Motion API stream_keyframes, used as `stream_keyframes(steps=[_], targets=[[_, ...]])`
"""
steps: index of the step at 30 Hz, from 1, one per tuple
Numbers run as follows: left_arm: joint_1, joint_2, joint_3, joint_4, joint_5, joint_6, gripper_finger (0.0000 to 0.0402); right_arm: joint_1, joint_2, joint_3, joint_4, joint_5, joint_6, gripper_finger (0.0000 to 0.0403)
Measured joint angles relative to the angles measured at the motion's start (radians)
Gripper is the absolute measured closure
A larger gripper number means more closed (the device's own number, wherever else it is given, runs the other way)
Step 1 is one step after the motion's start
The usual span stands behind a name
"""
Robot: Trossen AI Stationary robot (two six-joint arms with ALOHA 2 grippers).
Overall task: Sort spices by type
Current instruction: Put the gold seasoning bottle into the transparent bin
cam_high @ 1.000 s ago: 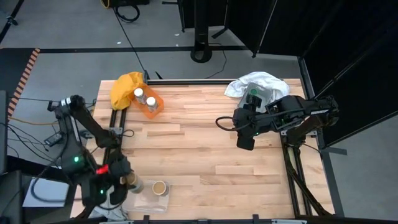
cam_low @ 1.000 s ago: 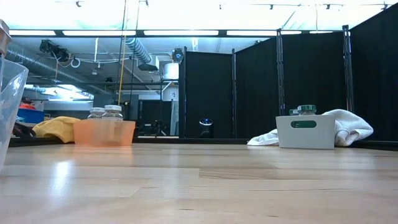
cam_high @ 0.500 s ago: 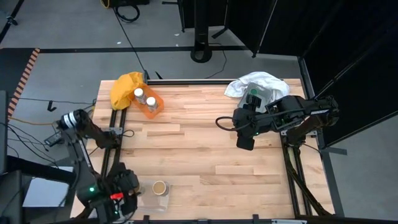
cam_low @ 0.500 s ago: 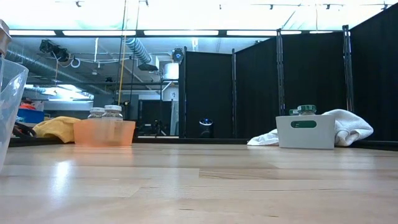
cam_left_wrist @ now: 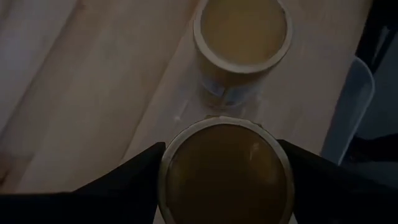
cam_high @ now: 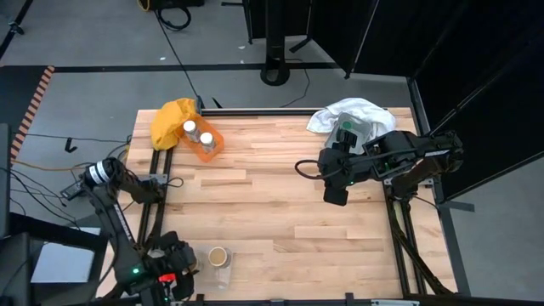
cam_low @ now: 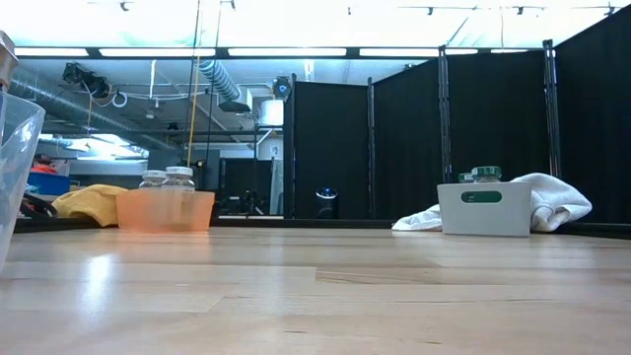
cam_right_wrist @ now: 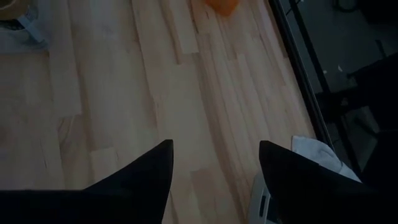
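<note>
High view: a tan-lidded jar (cam_high: 218,256) stands in the clear tray (cam_high: 212,274) at the tabletop's (cam_high: 272,195) near left corner; the left end effector (cam_high: 174,274) is just beside it.

Left wrist view: between its open fingers (cam_left_wrist: 130,171) is a second tan-lidded jar (cam_left_wrist: 225,167).

Right wrist view: right end effector (cam_right_wrist: 214,155) spread wide, holding nothing.

Black curtain panels (cam_low: 404,148), ceiling striplights (cam_low: 296,51)

Our big wooden table (cam_high: 280,200)

We see an orange plastic tray (cam_high: 206,146), a yellow cloth (cam_high: 170,119), a white cloth (cam_high: 344,110), a grey box (cam_low: 484,209) and a clear tray (cam_high: 208,274) on it.
</note>
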Motion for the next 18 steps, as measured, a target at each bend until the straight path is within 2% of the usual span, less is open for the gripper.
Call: stream_keyframes(steps=[6, 13, 18], targets=[[0.003, -0.001, -0.043, 0.021, 0.04, -0.006, 0.0116, 0.0, 0.0, 0.0, 0.0, 0.0, -0.001, 0.0157], [0.002, -0.003, -0.052, 0.024, 0.065, -0.029, 0.0087, 0.0, 0.0, 0.0, 0.0, 0.0, -0.012, 0.0155], [0.002, -0.008, -0.052, 0.026, 0.072, -0.03, 0.0081, 0.0, 0.0, 0.0, 0.0, 0.0, -0.019, 0.0149]])
